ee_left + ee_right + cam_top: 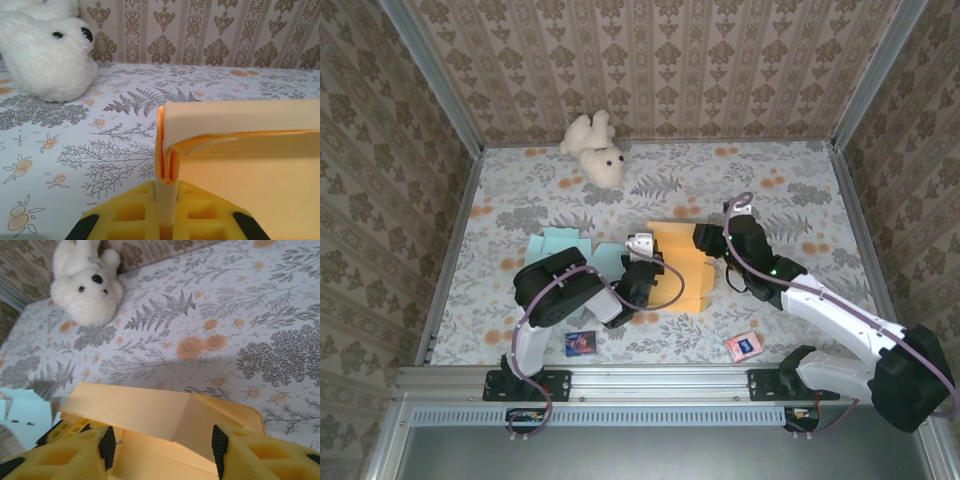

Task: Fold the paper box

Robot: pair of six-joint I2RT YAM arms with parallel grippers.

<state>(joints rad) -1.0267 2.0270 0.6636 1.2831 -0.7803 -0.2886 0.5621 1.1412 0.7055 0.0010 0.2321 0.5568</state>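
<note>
Part-folded orange paper box (685,272) lies mid-worktop (540,195), btwn both arms. Left end effector (640,247) is clamped on box's folded left edge. Right end effector (707,240) is at the opposite side, fingers (107,446) wide apart w/ a raised flap btwn them.

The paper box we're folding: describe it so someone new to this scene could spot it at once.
On the floral table, look at the middle, nearer than the white plush bear. Between the left claw and right claw lies the paper box. It is orange with a flap lifted, unlike the pale blue sheet to its left.
</note>
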